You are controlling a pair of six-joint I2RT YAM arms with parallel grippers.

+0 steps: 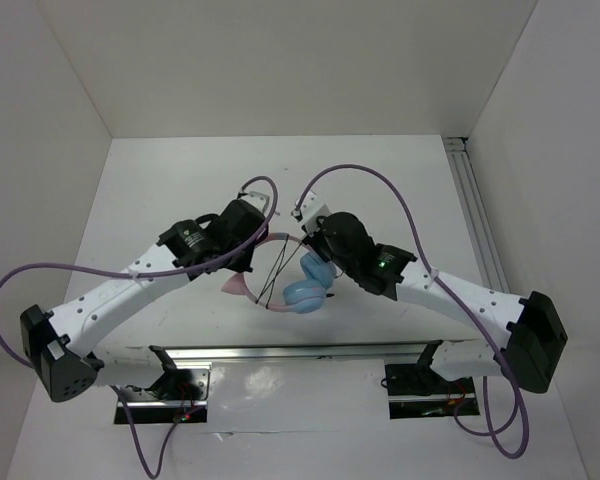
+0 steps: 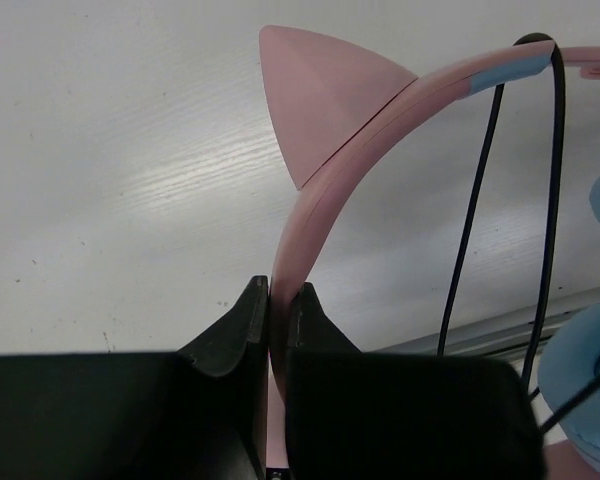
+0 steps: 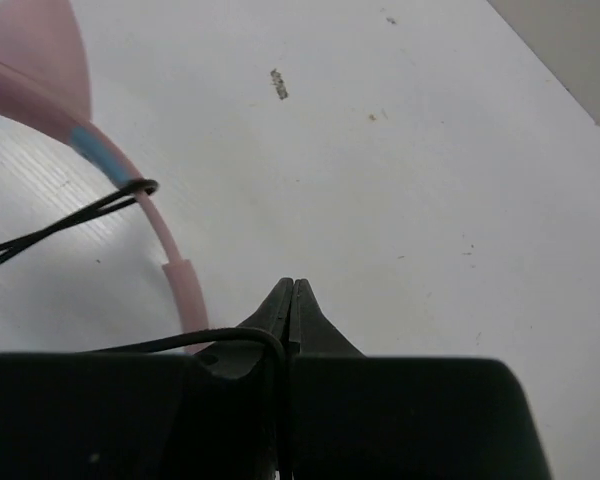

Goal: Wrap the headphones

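Clamped on pink headband (image 2: 325, 190) of the headphones (image 1: 302, 293) with left gripper (image 2: 278, 300); pinching black cable (image 3: 180, 345) with right gripper (image 3: 292, 297). Ear cups at 4 o'clock of left, 7 o'clock of right, mid-table (image 1: 160, 190).

Ahead and to the left of the left gripper (image 2: 278, 300), the table (image 2: 110, 180) is bare. To its right, two strands of cable (image 2: 552, 200) hang from the headband (image 2: 298, 225), with the ear cups (image 2: 585, 370) close behind. The right gripper (image 3: 292, 300) has open table ahead and to its right; headband and cable block its left.
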